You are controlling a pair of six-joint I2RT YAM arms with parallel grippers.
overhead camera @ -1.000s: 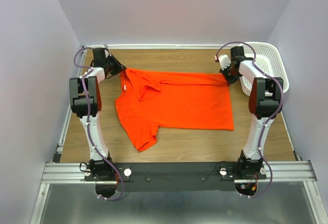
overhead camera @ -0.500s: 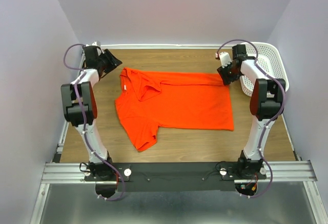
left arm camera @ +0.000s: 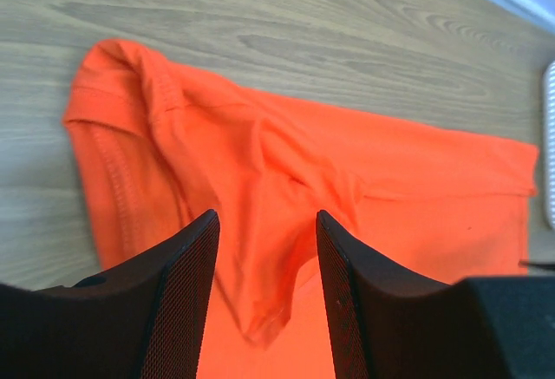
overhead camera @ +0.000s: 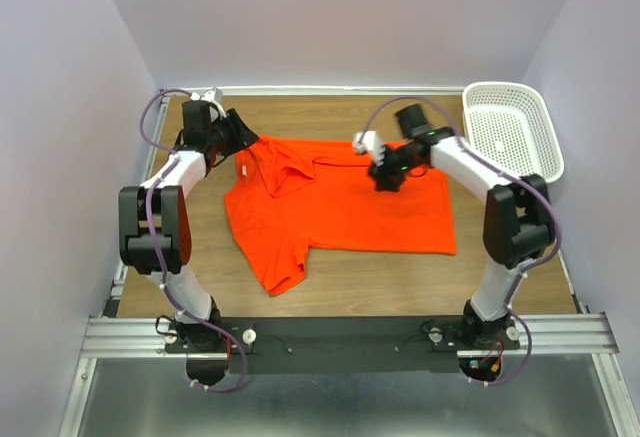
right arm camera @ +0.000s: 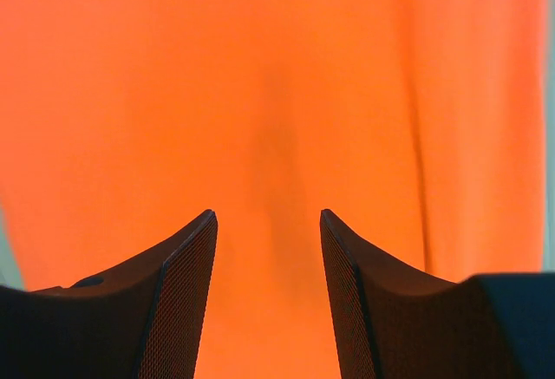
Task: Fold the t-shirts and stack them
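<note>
**Top view.** Item: one plain orange-red short-sleeved t-shirt (overhead camera: pixel 350 207) of soft fabric. It lies spread on the brown wooden table (overhead camera: pixel 400 272), part-folded, with its neck end toward 9 o'clock and its hem toward 3 o'clock. One sleeve juts out toward 7 o'clock. A loose flap lies rumpled near the collar, at about 10 o'clock of the cloth. The white perforated plastic basket (overhead camera: pixel 508 129) stands at 2 o'clock, apart from the shirt. The black two-finger left gripper (overhead camera: pixel 243 137) hangs at the shirt's 10 o'clock corner. The black two-finger right gripper (overhead camera: pixel 385 172) is over the cloth near its 12 o'clock edge.

**Left wrist view.** Left gripper (left arm camera: pixel 265 223): jaws parted, nothing between them. The t-shirt (left arm camera: pixel 390 188) lies below, with a stitched hem edge at 10 o'clock and a raised crease running under the gap.

**Right wrist view.** Right gripper (right arm camera: pixel 267 218): jaws likewise parted and empty. Flat t-shirt (right arm camera: pixel 260 93) fabric fills the field, with one long crease at 2 o'clock.

**Handling, as judged.** Light, limp and non-fragile; it will drape and drag rather than hold a shape. Best pinched at corners, hems or raised creases, using both arms so the fold stays square
</note>
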